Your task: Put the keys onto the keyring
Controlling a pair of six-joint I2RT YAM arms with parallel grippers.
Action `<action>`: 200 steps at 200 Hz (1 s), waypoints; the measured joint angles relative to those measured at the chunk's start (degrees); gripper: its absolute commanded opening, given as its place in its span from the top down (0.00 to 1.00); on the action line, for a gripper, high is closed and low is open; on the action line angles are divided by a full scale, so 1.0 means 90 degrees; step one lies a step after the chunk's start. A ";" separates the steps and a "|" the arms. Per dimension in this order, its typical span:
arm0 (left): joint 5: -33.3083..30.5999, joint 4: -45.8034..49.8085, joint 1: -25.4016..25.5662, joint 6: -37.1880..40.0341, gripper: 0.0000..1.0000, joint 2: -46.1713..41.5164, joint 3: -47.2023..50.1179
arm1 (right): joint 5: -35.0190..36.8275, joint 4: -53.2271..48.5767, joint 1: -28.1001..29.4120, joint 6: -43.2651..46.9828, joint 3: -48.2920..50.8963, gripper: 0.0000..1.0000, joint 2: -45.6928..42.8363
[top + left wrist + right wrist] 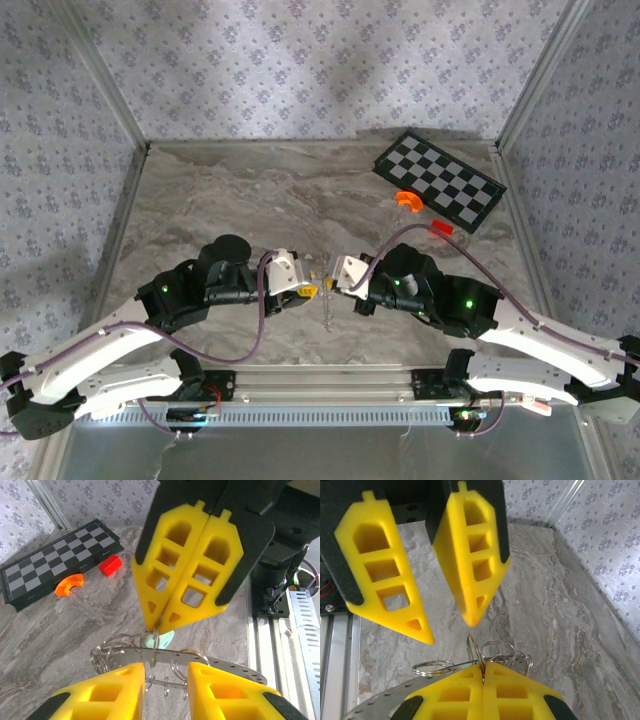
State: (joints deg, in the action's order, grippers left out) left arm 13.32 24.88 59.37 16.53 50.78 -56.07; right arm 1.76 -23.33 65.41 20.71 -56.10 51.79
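Your R gripper (483, 667) is clamped on the keyring (476, 649), holding it edge-on, prob. so the L gripper (166, 672), fingers apart & empty, can reach it.

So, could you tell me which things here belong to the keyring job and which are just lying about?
Job:
- keyring, pinched in the shut right gripper
- open left gripper, facing it
- wire rings beside it; keys not clearly told apart

Lying about:
- chessboard
- orange piece
- red block
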 measured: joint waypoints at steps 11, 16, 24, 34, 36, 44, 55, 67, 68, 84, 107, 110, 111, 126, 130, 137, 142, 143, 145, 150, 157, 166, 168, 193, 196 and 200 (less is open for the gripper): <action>-0.0049 -0.0078 0.0000 0.0000 0.73 0.0000 0.0007 | 0.0000 -0.0046 0.0012 0.0017 -0.0007 1.00 0.0000; -0.0070 -0.0112 0.0000 0.0000 0.73 0.0002 0.0010 | 0.0000 -0.0061 0.0017 0.0019 -0.0010 1.00 0.0000; -0.0090 -0.0158 0.0000 0.0000 0.73 0.0002 0.0012 | -0.0002 -0.0068 0.0017 0.0022 -0.0012 1.00 0.0002; -0.0104 -0.0221 0.0000 0.0000 0.73 0.0002 0.0027 | -0.0002 -0.0080 0.0017 0.0036 -0.0012 1.00 0.0002; -0.0107 -0.0238 0.0000 0.0000 0.73 0.0002 0.0032 | -0.0002 -0.0083 0.0017 0.0039 -0.0012 1.00 0.0002; -0.0107 -0.0289 0.0000 0.0000 0.74 0.0005 0.0046 | -0.0005 -0.0092 0.0017 0.0039 -0.0012 1.00 0.0002; -0.0107 -0.0364 0.0000 0.0010 0.74 0.0032 0.0073 | -0.0007 -0.0100 0.0017 0.0041 -0.0012 1.00 0.0002; -0.0107 -0.0452 0.0000 0.0024 0.75 0.0078 0.0104 | -0.0012 -0.0102 0.0017 0.0041 -0.0012 1.00 0.0002; -0.0107 -0.0454 0.0000 0.0024 0.75 0.0083 0.0107 | -0.0012 -0.0102 0.0017 0.0041 -0.0012 1.00 0.0002; -0.0107 -0.0503 0.0000 0.0053 0.76 0.0163 0.0136 | -0.0024 -0.0102 0.0017 0.0041 -0.0012 1.00 0.0002; -0.0104 -0.0578 0.0000 0.0095 0.82 0.0260 0.0146 | -0.0024 -0.0102 0.0017 0.0041 -0.0012 1.00 0.0002; -0.0104 -0.0583 0.0000 0.0092 0.84 0.0274 0.0146 | -0.0024 -0.0100 0.0017 0.0039 -0.0012 1.00 0.0002; -0.0104 -0.0583 0.0002 0.0100 0.85 0.0277 0.0146 | -0.0024 -0.0102 0.0017 0.0039 -0.0012 1.00 0.0002; -0.0092 -0.0612 0.0002 0.0155 0.91 0.0301 0.0163 | -0.0015 -0.0100 0.0017 0.0039 -0.0012 1.00 0.0002; -0.0085 -0.0612 0.0002 0.0126 0.92 0.0299 0.0170 | -0.0012 -0.0100 0.0017 0.0039 -0.0012 1.00 0.0002; -0.0075 -0.0617 0.0002 0.0148 0.93 0.0296 0.0185 | -0.0002 -0.0100 0.0017 0.0039 -0.0012 1.00 0.0002; -0.0058 -0.0622 0.0002 0.0153 0.94 0.0296 0.0192 | 0.0002 -0.0100 0.0015 0.0039 -0.0012 1.00 0.0002; -0.0053 -0.0622 0.0002 0.0153 0.95 0.0296 0.0194 | 0.0005 -0.0102 0.0017 0.0039 -0.0012 1.00 0.0002; -0.0053 -0.0622 0.0002 0.0165 0.95 0.0296 0.0199 | 0.0007 -0.0102 0.0015 0.0039 -0.0012 1.00 0.0002; -0.0053 -0.0627 0.0002 0.0155 0.97 0.0294 0.0204 | 0.0015 -0.0104 0.0015 0.0039 -0.0012 1.00 0.0002; -0.0046 -0.0634 0.0005 0.0153 1.00 0.0289 0.0214 | 0.0024 -0.0107 0.0012 0.0039 -0.0012 1.00 0.0002; -0.0036 -0.0661 0.0005 0.0165 1.00 0.0277 0.0228 | 0.0027 -0.0104 0.0012 0.0039 -0.0012 1.00 0.0000; -0.0034 -0.0663 0.0005 0.0165 1.00 0.0274 0.0233 | 0.0024 -0.0104 0.0012 0.0039 -0.0012 1.00 -0.0002; -0.0034 -0.0867 0.0005 0.0163 1.00 0.0158 0.0376 | 0.0005 -0.0085 0.0012 0.0036 -0.0012 1.00 -0.0015; -0.0029 -0.0896 0.0005 0.0163 1.00 0.0141 0.0401 | -0.0002 -0.0078 0.0012 0.0036 -0.0012 0.99 -0.0017; -0.0029 -0.0940 0.0005 0.0163 1.00 0.0109 0.0432 | -0.0002 -0.0068 0.0012 0.0034 -0.0012 0.95 -0.0022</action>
State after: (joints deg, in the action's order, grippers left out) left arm 13.06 16.43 59.42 18.00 51.77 -52.18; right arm 1.74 -23.94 65.52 21.02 -56.21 51.59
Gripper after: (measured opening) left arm 0.044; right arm 0.052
